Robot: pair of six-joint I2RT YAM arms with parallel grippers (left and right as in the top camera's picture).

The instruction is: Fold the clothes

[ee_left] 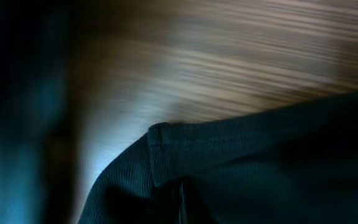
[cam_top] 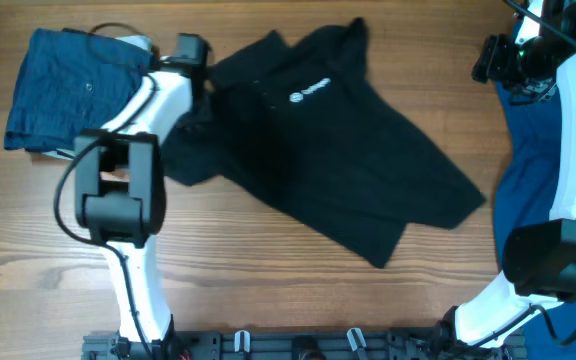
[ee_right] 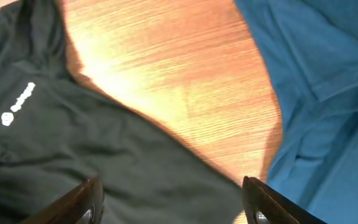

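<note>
One wide wooden bench (cam_top: 268, 300) carried the lot, and across its middle we had the black T-shirt (cam_top: 348, 160) spread out. Its long axis ran on a slant from far left down to near right, chest end up top and hem toward the near right. Other laundry flanked it: navy folded garments (cam_top: 68, 90) at the far left, a bright blue shirt (cam_top: 528, 170) under the right arm.

Then the relation that mattered, as we judged it. The left tool (cam_top: 204, 72) sat right at the shirt's far-left edge. The right tool (ee_right: 173, 202) hung off at the far right, apart from the cloth, with the shirt lying ahead of it and to its left. So the left arm was the nearer one.

Its jaws were closed. The wrist view was blurred, with a stitched hem corner (ee_left: 157, 140) close under the lens, and we couldn't tell whether any cloth was actually nipped. The right tool's fingers (ee_right: 82, 199) stood wide apart, holding nothing.

We saw soft, creased fabric lying fairly flat, with the small white logo (cam_top: 311, 90) facing up.
</note>
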